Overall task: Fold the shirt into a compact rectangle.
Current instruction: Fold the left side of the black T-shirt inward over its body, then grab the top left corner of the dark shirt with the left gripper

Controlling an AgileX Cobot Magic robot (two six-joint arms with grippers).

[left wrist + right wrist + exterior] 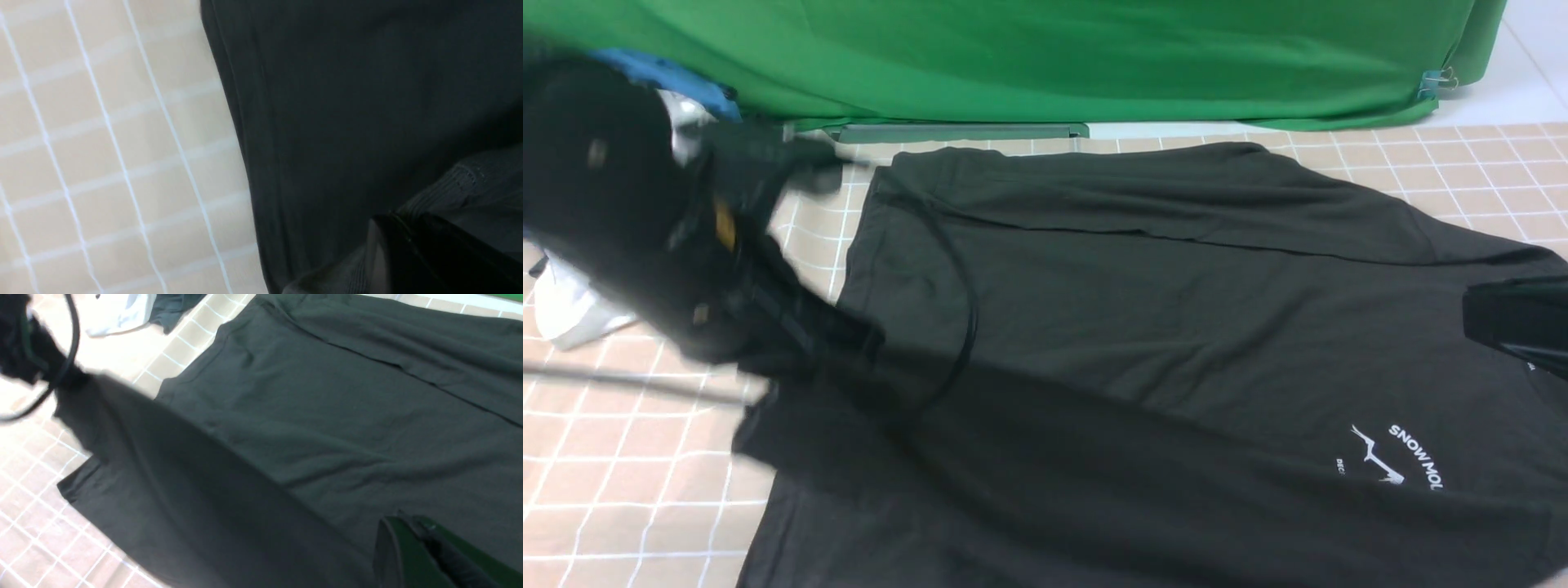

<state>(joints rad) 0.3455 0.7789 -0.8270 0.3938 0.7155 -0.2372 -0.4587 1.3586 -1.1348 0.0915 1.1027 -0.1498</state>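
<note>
The shirt lies spread on the checked desk. The left tool pinches the shirt's left edge, raised off the desk. The right tool, pressed together, sits over the shirt's right side.

A black cotton T-shirt fills most of the view, its long edge lying over a beige tablecloth with white grid lines. In one corner, the left gripper pinches the shirt's stitched hem.

Soft light, motion blur, shadow across shirt
</note>
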